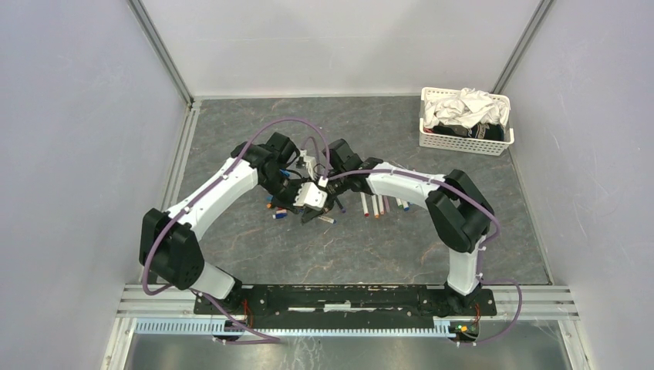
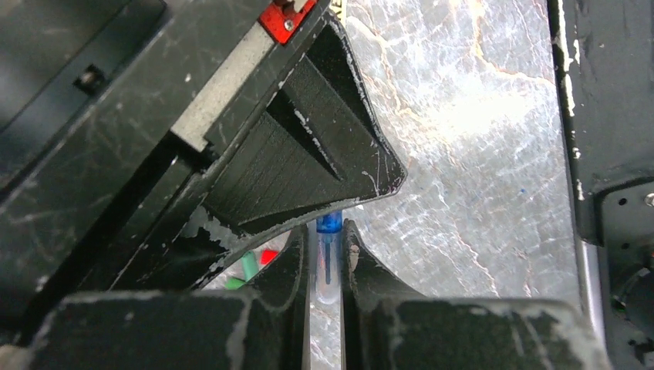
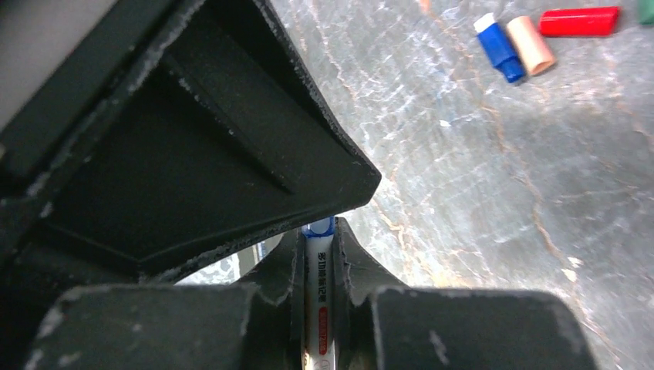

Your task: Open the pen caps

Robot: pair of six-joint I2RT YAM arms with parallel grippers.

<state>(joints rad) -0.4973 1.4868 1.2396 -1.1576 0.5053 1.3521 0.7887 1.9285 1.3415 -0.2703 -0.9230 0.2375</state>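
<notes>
surface (image 1: 347, 254): grey stone-look top; everything sits on it, and both arms meet over the middle.
basket (image 1: 465, 142): white mesh one in the far right corner, stuffed with crumpled white cloth (image 1: 466, 104) and something dark underneath. Well apart from the action.
right end effector (image 3: 318, 239): clamped on the white printed barrel of a blue pen (image 3: 318, 277), with the blue end poking out past the tips.
left end effector (image 2: 325, 245): squeezed onto the blue-tipped end of what looks like the same pen. Can't tell if the pads are on the cap or the barrel.
pens (image 1: 382, 205): a row lying side by side just right of the grippers.
loose caps: blue cap (image 3: 500, 48), peach cap (image 3: 530, 45) and red cap (image 3: 578, 21) bunched together, so some are already off.
handling guess: light, stiff, slick plastic with a press-fit cap. Take the barrel in one, the cap in the other, and pull straight along the pen or it'll pivot and slip.
</notes>
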